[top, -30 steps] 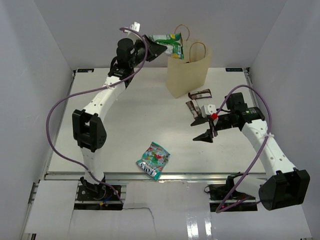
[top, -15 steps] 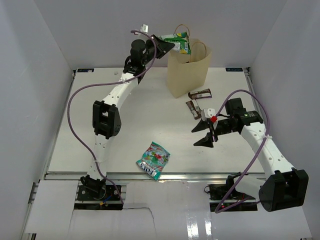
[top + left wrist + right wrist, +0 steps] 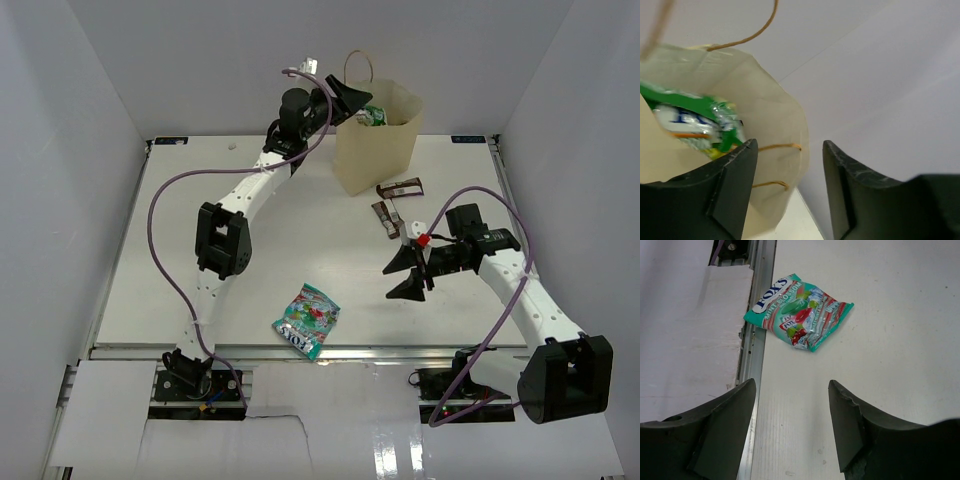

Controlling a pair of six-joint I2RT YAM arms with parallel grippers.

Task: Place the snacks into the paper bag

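The cream paper bag [image 3: 375, 150] stands upright at the back of the table. A green packet [image 3: 374, 116] lies inside its mouth, also seen as the green packet [image 3: 695, 122] in the left wrist view. My left gripper [image 3: 352, 98] hangs open just over the bag's left rim, with nothing between its jaws. A teal candy pouch [image 3: 307, 319] lies near the front edge; the right wrist view shows the pouch [image 3: 799, 311] ahead of my open right gripper [image 3: 405, 273], which hovers above the table. Two thin dark brown bars [image 3: 398, 190] lie in front of the bag.
White walls close in the back and sides. A metal rail [image 3: 756, 365] runs along the table's front edge beside the teal pouch. One of the bag's tan loop handles [image 3: 357, 62] sticks up above its rim.
My left gripper carried the green packet rightward over the bag and opened; the packet now lies in the bag. My right gripper drifted slightly down and toward the front.
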